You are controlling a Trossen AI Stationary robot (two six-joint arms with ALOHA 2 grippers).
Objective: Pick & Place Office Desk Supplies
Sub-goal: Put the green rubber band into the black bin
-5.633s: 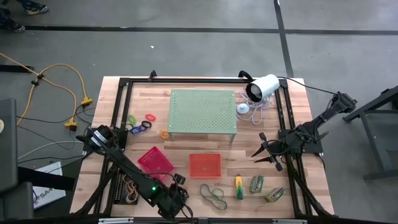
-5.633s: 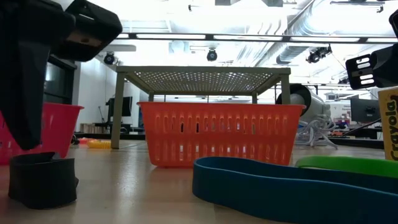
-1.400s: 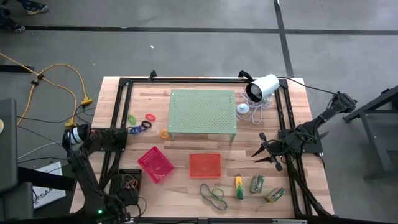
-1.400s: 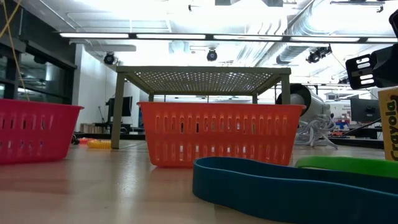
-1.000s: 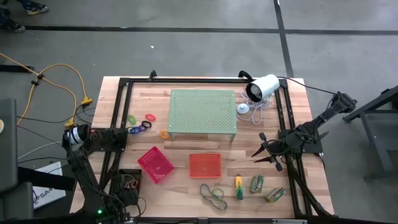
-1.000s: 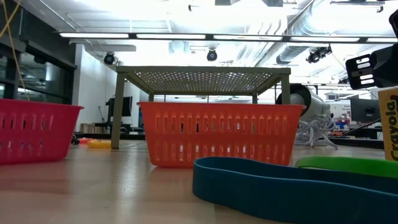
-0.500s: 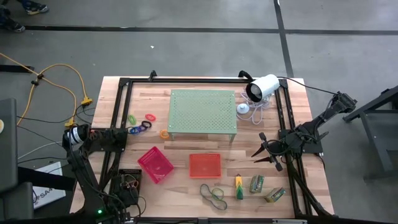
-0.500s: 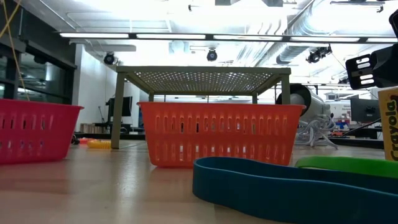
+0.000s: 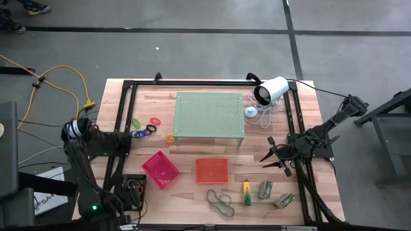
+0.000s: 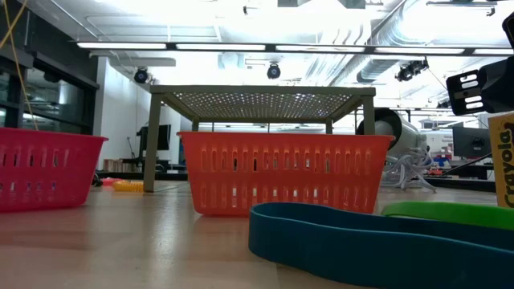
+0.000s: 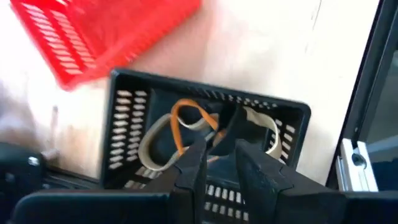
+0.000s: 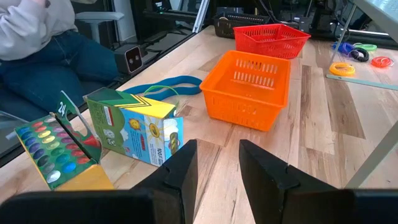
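My left gripper (image 11: 217,158) hangs open over the black tray (image 9: 131,188) at the table's near left. In that tray lie tan and orange rubber bands (image 11: 180,127) and a dark band (image 11: 233,124), which shows in the gap between my fingertips. Blue and green bands (image 9: 219,200), a yellow-green crayon box and two green packs (image 9: 264,189) lie at the near edge. Coloured rings (image 9: 145,129) lie left of the stand. My right gripper (image 9: 268,156) waits open at the right, with nothing between its fingers.
A pink tray (image 9: 160,169) and an orange tray (image 9: 211,170) stand near the table's middle. Behind them are the pale green perforated stand (image 9: 209,115) and a white camera (image 9: 271,90) at the far right. A seated person (image 12: 37,37) is beyond the table's edge.
My left arm has risen a little above the black tray, its gripper still pointing down into it. The dark band, earlier at my left gripper over the table, is now in the tray; all other things have stayed where they were.
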